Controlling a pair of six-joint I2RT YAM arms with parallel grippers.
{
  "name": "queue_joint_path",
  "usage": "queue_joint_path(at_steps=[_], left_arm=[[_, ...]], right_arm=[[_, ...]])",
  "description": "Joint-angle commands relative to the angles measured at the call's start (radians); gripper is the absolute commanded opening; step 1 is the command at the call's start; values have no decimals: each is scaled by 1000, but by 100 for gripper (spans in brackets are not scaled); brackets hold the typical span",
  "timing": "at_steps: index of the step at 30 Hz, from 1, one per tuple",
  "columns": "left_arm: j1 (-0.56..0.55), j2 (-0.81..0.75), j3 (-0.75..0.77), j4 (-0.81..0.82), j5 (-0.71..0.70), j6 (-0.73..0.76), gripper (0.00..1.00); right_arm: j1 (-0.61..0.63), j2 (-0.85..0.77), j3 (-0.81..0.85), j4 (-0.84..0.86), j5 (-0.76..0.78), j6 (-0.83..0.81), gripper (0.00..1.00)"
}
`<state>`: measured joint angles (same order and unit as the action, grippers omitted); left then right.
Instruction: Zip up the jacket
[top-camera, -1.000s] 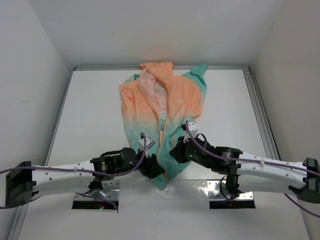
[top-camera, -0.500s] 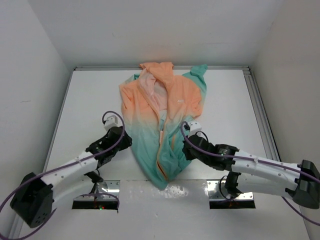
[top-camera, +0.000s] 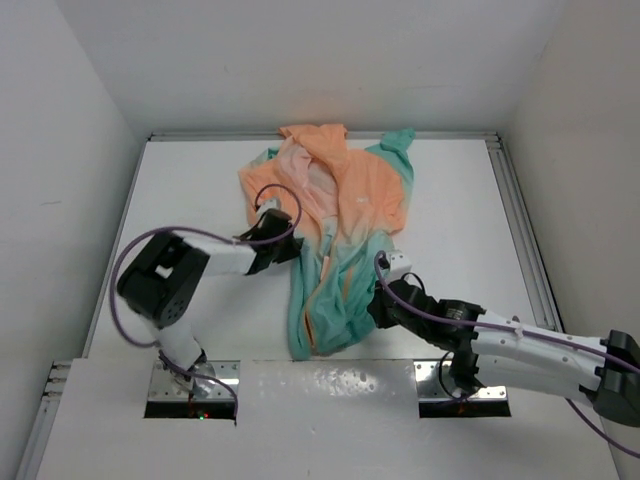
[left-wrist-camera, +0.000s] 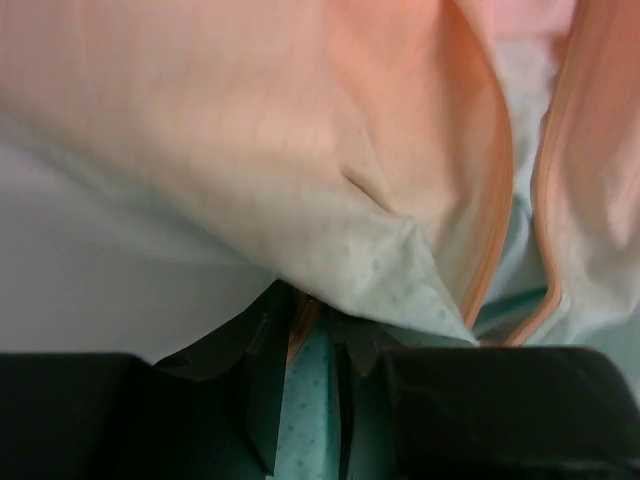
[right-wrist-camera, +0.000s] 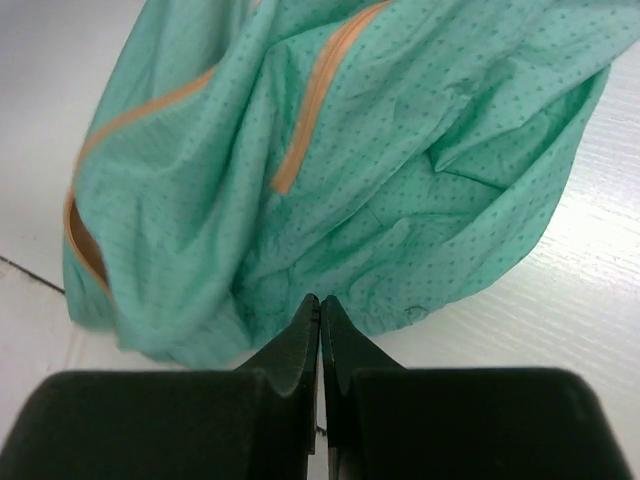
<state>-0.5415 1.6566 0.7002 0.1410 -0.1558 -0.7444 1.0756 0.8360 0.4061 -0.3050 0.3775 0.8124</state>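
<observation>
Peach fading to mint, the thin hooded windbreaker jacket (top-camera: 345, 200) lies on the white surface (top-camera: 200, 180), hood toward the far edge and front still unzipped. Its teal lower half is now more bunched and drawn leftward than a second ago, and the two sides of the orange zipper (right-wrist-camera: 310, 100) gape apart. The left gripper (top-camera: 285, 245) has left the hem, swung out, and come in at the jacket's left front panel near mid-height. It has narrowed from about half open onto a fold of teal fabric that runs between its fingers (left-wrist-camera: 262, 370). The right gripper (top-camera: 382, 305) stays fully closed at the hem's right side, with nothing visibly between its tips. My read is that the arms are regripping to straighten the panels, so zipping has not begun.
</observation>
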Motion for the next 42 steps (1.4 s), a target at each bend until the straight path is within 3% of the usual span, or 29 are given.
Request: queue_joint_path(at_steps=[1,4,6,9,10,11,13,16,20,25,29,32,36,42], left_arm=[[-1,162,257,8,21,63,19],[-12,236,385,-61,45,99,26],[-29,174,348,-43,9,114,36],[-31,-12,166,-3,-65,80,40],[-31,-71,50,8,-83,64,40],[-35,-193,-6,17,-94,38,40],[-58,-376,-152,2,-145,2,37],[-118,-617,-289,-110,-194,-56,32],[-270,-893,-444,-328,-215,-195,7],[-310,-1064,-566,-466,-99,-292,3],[-319,-1225,-590,-517,-105,-326,7],[-319,-1206,-573,-525,-120,-310,19],[-327,-1054,-532,-495,-117,-271,31],[-394,-953,-492,-491,-131,-247,36]], right_arm=[[-3,52,45,92,38,30,1],[-5,107,100,78,14,13,13],[-5,104,112,76,-9,-10,20],[-5,87,122,96,-78,-54,30],[-3,89,126,102,-98,-68,29],[-3,95,137,110,-118,-88,15],[-3,133,177,101,-160,-94,0],[0,163,189,127,-195,-98,0],[1,169,178,179,-215,-94,0],[0,184,171,202,-249,-87,0],[1,178,154,207,-247,-68,0],[1,155,146,188,-241,-56,0],[1,126,135,172,-221,-56,0],[1,94,129,127,-177,-74,0]])
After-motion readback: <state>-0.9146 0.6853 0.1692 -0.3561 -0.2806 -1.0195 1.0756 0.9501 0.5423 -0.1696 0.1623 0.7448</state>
